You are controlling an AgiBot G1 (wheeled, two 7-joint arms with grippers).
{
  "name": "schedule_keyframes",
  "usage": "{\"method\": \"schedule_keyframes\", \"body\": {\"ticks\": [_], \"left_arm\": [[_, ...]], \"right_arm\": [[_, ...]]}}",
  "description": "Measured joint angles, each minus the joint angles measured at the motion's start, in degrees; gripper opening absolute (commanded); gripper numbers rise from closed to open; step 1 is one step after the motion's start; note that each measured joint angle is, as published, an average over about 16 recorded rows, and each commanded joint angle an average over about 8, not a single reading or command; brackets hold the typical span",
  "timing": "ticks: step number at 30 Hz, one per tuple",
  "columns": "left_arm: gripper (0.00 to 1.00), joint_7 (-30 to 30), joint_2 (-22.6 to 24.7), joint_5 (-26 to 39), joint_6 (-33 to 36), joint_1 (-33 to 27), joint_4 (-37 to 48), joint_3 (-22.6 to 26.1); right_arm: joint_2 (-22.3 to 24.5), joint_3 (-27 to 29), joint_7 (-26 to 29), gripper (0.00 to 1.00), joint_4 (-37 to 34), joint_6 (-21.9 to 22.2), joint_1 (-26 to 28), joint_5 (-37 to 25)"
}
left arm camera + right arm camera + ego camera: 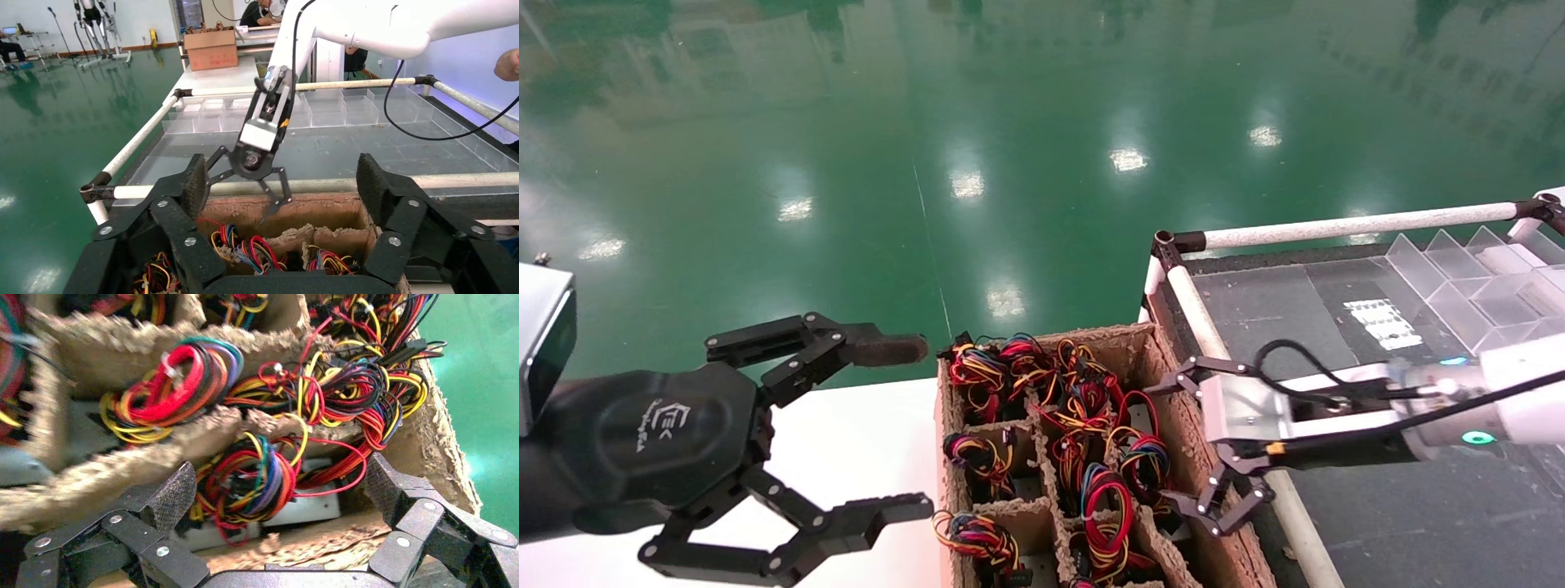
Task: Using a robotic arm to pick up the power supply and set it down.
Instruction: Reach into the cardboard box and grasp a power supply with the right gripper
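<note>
Power supply (306,505) between the spread fingers of the right gripper (275,496): body mostly buried under its wire bundle (248,481), only a pale strip showing. Fan grille not visible. Cardboard box (1173,408) cut off by head view's lower edge. Left gripper (911,429) open beside the box; its arm runs out of frame.

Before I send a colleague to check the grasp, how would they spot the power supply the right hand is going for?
Find the brown cardboard crate of divided cells against the white-railed table. The open right hand hovers over its table-side column. The power supply sits in the cell below, its blue, purple, green and red wire coil framed between the fingers.
</note>
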Motion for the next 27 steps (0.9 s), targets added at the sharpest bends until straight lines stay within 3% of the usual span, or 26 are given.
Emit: {"method": "schedule_keyframes", "body": {"ticks": [13,27], "left_arm": [[1.0,0.01,0.0,-0.01,-0.01,0.0,0.0,0.01],[1.0,0.01,-0.01,-0.02,-0.01,-0.01,0.0,0.03]], "right_arm": [[-4.57,-2.04,-4.37,0.0,-4.49,3.0,1.93,-4.36],[-5.85,-3.09,-6.11,0.0,-5.48,3.95,2.93,-6.58]]}}
